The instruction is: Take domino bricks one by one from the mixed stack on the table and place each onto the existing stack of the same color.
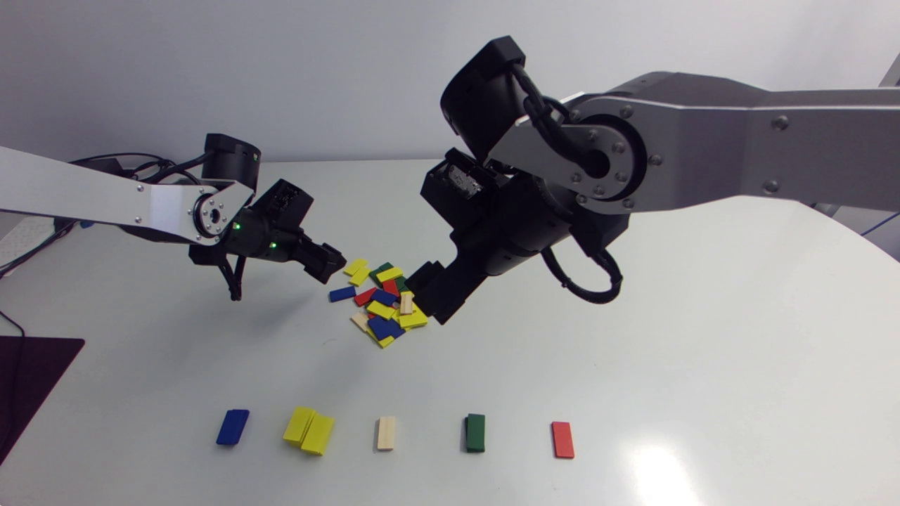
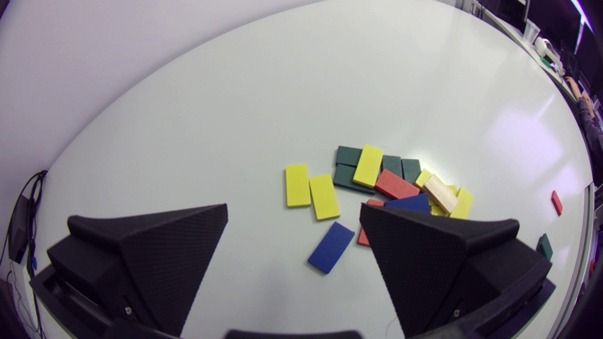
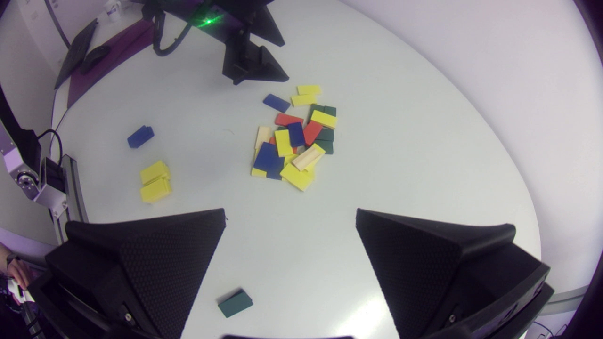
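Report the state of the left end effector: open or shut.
Open. In its own wrist view the left end effector has its two fingers standing wide apart, gripping nothing.

Brick pile [image 1: 380,303] not touching right pincer [image 1: 427,295]

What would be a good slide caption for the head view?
Left gripper and right gripper, both open, flank the mixed domino pile; five single-colour stacks stand in a row apart from it.

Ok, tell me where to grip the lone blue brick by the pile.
Pinch the blue brick across its long edges, coming straight down with the left gripper. It lies flat at the edge of the pile with nothing on it, so only its thin sides offer a hold.
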Tool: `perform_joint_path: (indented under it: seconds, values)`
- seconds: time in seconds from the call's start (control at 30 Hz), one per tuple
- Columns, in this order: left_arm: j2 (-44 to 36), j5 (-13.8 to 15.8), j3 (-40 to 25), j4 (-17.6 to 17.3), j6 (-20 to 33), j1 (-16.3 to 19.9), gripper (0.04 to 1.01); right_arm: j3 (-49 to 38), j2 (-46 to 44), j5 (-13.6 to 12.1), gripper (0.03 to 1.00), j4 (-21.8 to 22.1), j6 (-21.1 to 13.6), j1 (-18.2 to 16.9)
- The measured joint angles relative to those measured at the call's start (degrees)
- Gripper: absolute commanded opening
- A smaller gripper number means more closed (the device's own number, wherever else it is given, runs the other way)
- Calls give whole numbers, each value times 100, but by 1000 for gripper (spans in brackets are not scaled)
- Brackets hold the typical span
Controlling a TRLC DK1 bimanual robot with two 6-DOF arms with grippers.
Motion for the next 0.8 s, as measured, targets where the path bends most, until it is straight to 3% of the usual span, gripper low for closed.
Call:
perform_joint_path:
  seconds: [0.37,0.8]
  values:
    - [717,85,734,31,0,-7,997,0,0,-28,970,0,0,0]
    - [1309,87,1130,28,2,-105,997,-9,-2,-66,970,2,0,0]
